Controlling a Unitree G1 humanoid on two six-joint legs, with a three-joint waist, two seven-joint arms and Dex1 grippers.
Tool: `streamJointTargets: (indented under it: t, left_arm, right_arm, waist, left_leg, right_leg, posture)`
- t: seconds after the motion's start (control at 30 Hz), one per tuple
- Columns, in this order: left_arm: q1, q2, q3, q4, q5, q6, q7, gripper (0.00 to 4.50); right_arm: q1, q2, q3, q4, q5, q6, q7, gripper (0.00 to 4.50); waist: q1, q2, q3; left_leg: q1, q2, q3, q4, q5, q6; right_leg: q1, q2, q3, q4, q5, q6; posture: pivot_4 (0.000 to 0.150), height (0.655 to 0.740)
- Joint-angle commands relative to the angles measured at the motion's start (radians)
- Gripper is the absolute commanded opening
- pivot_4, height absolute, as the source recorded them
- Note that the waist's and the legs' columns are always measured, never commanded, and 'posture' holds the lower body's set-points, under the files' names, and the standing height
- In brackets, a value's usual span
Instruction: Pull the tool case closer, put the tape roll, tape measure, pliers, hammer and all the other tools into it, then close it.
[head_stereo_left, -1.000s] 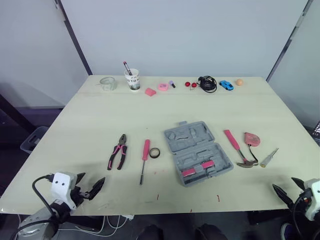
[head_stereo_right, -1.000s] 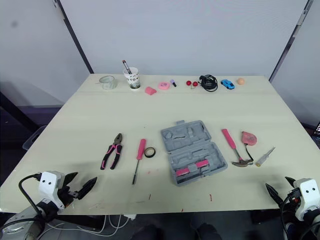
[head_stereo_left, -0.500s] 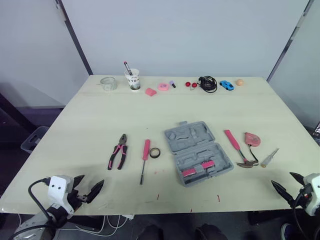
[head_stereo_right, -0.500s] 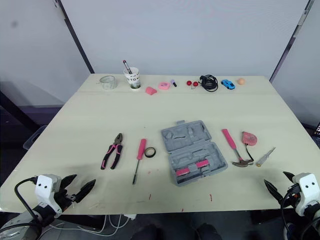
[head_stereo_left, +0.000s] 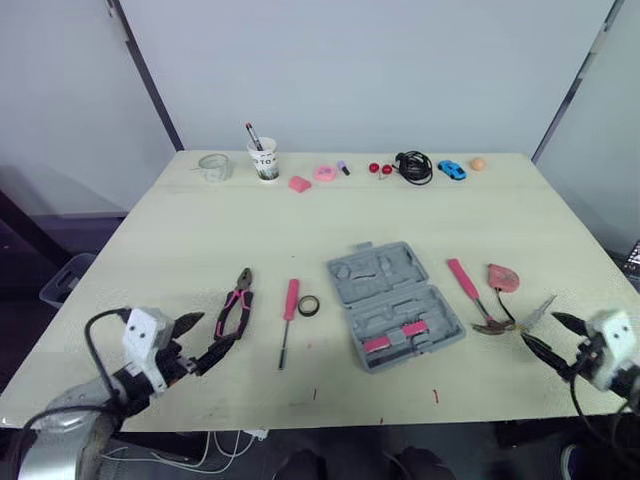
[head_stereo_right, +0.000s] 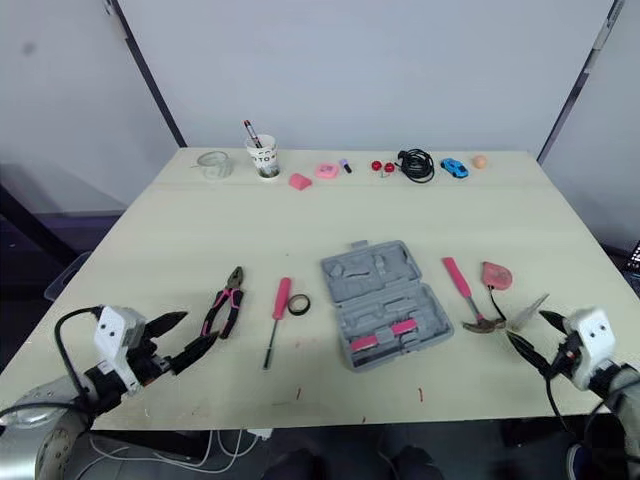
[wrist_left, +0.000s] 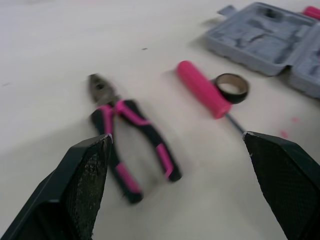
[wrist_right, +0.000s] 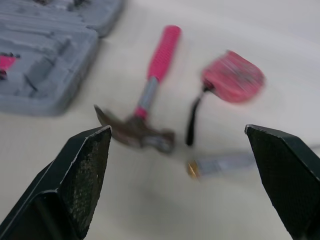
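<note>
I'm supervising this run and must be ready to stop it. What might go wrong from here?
The open right gripper hangs by the small screwdriver, which lies close to the hammer head and the tape measure strap; a grasp there may knock or catch a neighbour. The tape roll lies beside the pink screwdriver, so taking one could shift the other. The tool case lies open and skewed; a one-sided pull may swing it.

Left of the tool case (head_stereo_left: 395, 305) lie the tape roll (head_stereo_left: 309, 306), screwdriver (head_stereo_left: 292, 298) and pliers (head_stereo_left: 237, 308); right of it, the hammer (head_stereo_left: 463, 281) and tape measure (head_stereo_left: 503, 277).
</note>
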Motion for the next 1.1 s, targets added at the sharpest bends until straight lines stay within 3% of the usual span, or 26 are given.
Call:
streamJointTargets:
  t: [0.03,0.23,0.37,0.4,0.47,0.53,0.6,0.63,0.67,0.7,0.73,0.87,1.1]
  left_arm:
    - [-0.044,0.03,-0.034,-0.034,-0.003,0.045,-0.02,4.46]
    - [-0.161,0.039,-0.128,0.006,0.016,0.084,-0.06,4.46]
    - [-0.269,0.024,-0.234,0.112,0.101,0.05,-0.08,4.46]
    - [-0.305,0.009,-0.261,0.144,0.11,0.048,-0.093,4.5]
    - [-0.359,-0.013,-0.298,0.195,0.121,0.042,-0.115,4.5]
    - [-0.399,-0.032,-0.317,0.232,0.128,0.039,-0.129,4.5]
    - [-0.43,-0.052,-0.334,0.259,0.129,0.034,-0.149,3.69]
    - [-0.441,-0.058,-0.345,0.268,0.131,0.035,-0.157,3.43]
    - [-0.449,-0.062,-0.358,0.275,0.134,0.036,-0.169,2.91]
    - [-0.456,-0.065,-0.368,0.28,0.136,0.04,-0.179,2.75]
    - [-0.463,-0.069,-0.377,0.287,0.139,0.042,-0.188,2.07]
    - [-0.495,-0.078,-0.409,0.32,0.165,0.045,-0.21,0.25]
    - [-0.563,-0.107,-0.484,0.386,0.219,0.075,-0.228,0.11]
  right_arm:
    - [-0.09,-0.028,0.049,-0.014,-0.029,0.052,0.006,4.5]
    - [-0.296,-0.022,0.172,0.086,-0.125,0.089,0.006,4.5]
    - [-0.426,0.012,0.244,0.209,-0.194,0.053,-0.011,4.5]
    - [-0.474,0.031,0.264,0.253,-0.215,0.045,-0.026,4.09]
    - [-0.547,0.058,0.292,0.327,-0.248,0.025,-0.041,3.69]
    - [-0.591,0.074,0.313,0.378,-0.272,0.02,-0.042,2.69]
    - [-0.63,0.087,0.347,0.424,-0.301,0.023,-0.029,1.56]
    - [-0.647,0.092,0.362,0.447,-0.318,0.015,-0.028,1.35]
    - [-0.664,0.098,0.375,0.473,-0.335,0.007,-0.031,0.87]
    - [-0.68,0.104,0.385,0.494,-0.348,0.001,-0.035,0.67]
    - [-0.694,0.108,0.395,0.517,-0.362,-0.006,-0.037,0.01]
    - [-0.746,0.122,0.427,0.593,-0.407,-0.04,-0.044,0.0]
    - [-0.819,0.178,0.454,0.688,-0.445,-0.076,-0.031,0.0]
  waist:
    - [0.0,0.0,0.0]
    - [0.001,0.001,0.001]
    - [0.004,0.002,0.002]
    - [0.003,0.002,0.002]
    - [0.002,0.003,0.003]
    - [0.0,0.003,0.003]
    - [0.0,0.003,0.003]
    - [0.0,0.003,0.003]
    - [0.0,0.003,0.003]
    - [0.0,0.003,0.003]
    - [0.0,0.003,0.003]
    - [-0.002,0.003,0.003]
    - [-0.006,0.003,0.003]
  left_leg:
    - [0.0,0.0,0.0,0.0,0.0,0.0]
    - [0.0,0.0,0.0,0.0,0.0,0.0]
    - [-0.001,-0.001,-0.001,0.0,0.0,0.0]
    - [-0.001,-0.001,-0.001,0.0,0.0,0.0]
    - [-0.001,-0.001,0.0,0.0,0.0,0.0]
    - [-0.001,-0.001,0.0,0.001,0.0,0.0]
    - [-0.002,-0.001,-0.001,0.001,0.0,0.0]
    - [-0.002,-0.001,-0.001,0.001,0.0,0.0]
    - [-0.002,-0.001,-0.001,0.0,0.0,0.0]
    - [-0.002,-0.001,-0.001,0.0,0.0,0.0]
    - [-0.002,-0.001,-0.001,0.0,0.0,0.0]
    - [-0.002,-0.001,-0.001,0.0,0.0,0.0]
    - [-0.002,-0.001,-0.001,0.001,0.0,0.0]
  right_leg:
    - [0.0,0.0,0.0,0.0,0.0,0.0]
    - [0.0,0.001,0.0,0.0,0.0,0.001]
    - [0.0,0.001,0.0,0.0,0.002,0.003]
    - [0.0,0.001,0.0,0.0,0.002,0.003]
    - [0.0,0.001,0.0,0.0,0.002,0.003]
    - [0.0,0.001,0.0,0.0,0.002,0.003]
    - [0.0,0.002,0.0,0.0,0.002,0.004]
    - [0.0,0.002,0.0,0.0,0.002,0.004]
    - [0.0,0.002,0.0,0.0,0.002,0.004]
    - [0.0,0.002,0.0,0.0,0.002,0.004]
    - [0.0,0.002,0.0,0.0,0.002,0.004]
    - [0.0,0.002,0.0,0.0,0.003,0.004]
    - [0.0,0.002,0.0,0.001,0.003,0.004]
  posture:
    - [0.15,0.74]
    - [0.15,0.74]
    - [0.15,0.74]
    - [0.15,0.74]
    - [0.15,0.74]
    - [0.15,0.74]
    - [0.15,0.74]
    - [0.15,0.74]
    - [0.15,0.74]
    - [0.15,0.74]
    - [0.15,0.74]
    - [0.15,0.74]
    - [0.15,0.74]
